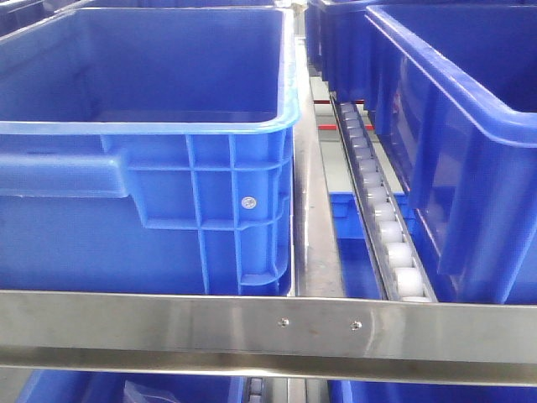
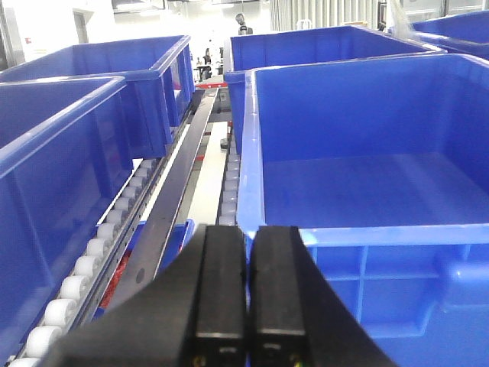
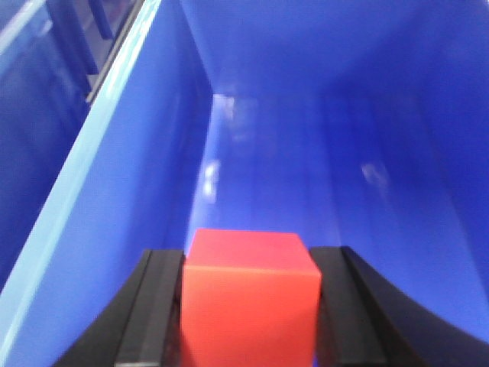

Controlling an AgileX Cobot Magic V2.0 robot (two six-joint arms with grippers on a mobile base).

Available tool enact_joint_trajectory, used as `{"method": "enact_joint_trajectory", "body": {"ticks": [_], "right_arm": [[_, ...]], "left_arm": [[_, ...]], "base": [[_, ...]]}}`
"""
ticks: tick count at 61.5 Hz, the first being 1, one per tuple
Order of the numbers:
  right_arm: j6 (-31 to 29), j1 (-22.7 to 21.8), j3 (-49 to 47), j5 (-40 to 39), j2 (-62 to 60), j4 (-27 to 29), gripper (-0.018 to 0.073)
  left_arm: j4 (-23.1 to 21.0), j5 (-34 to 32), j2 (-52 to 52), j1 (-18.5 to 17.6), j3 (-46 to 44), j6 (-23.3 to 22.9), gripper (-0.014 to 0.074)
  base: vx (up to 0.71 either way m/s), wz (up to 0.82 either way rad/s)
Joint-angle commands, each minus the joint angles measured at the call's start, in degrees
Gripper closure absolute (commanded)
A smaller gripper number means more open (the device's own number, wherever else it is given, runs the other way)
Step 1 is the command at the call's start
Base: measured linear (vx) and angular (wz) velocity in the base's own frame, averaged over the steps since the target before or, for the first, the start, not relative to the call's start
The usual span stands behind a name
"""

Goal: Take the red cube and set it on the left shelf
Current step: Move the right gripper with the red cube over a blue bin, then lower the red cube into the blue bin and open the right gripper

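Two sets of fingers for your list, one per wrist view, plus the rack seen from the front.

Item, right gripper (image 3: 248, 306): you have its black fingers (image 3: 157, 306) clamped on the red cube (image 3: 248, 302), one pad on each side face. The cube sits at 6 o'clock in the right wrist view, top face and front face showing, matte and unmarked. Ahead of it, from 9 through 12 to 3 o'clock, blue crate interior (image 3: 321, 138) fills the view; a pale crate rim (image 3: 84, 153) runs from 7 toward 11 o'clock. You cannot tell from this view which crate it is.

Item, left gripper (image 2: 246, 298): fingers pressed together, pads touching, nothing between them. It sits at 6 o'clock in its own view, just beside the near rim of a blue crate (image 2: 367, 183) at 3 o'clock.

Item, left shelf (image 1: 268, 327): shiny steel front rail across the bottom of the front view, two small screws in it. A white roller track (image 1: 382, 218) runs from 5 toward 12 o'clock. Your large crate (image 1: 143, 168) stands at 9 o'clock, another crate (image 1: 453, 126) at 3 o'clock, the track between them. More blue crates show below the rail.
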Motion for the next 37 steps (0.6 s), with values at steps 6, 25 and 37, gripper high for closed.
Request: {"method": "enact_joint_trajectory", "body": {"ticks": [6,25,37], "right_arm": [[-0.14,-0.34,-11.71,-5.48,11.39,-1.47,0.0423],[-0.14,-0.34,-18.07,-4.66,19.69,-1.47,-0.004],[-0.14,-0.34,-17.72,-0.93,18.83,-1.47,0.0037]], "left_arm": [[-0.32,-4.76,0.47,-0.25,1.26,0.08,0.0491],[-0.32,-4.76,0.47,-0.25,1.26,0.08,0.0491],[-0.32,-4.76,0.47,-0.25,1.26,0.08,0.0491]], "base": [[0.0,0.0],[0.0,-0.01],[0.0,0.0]]}}
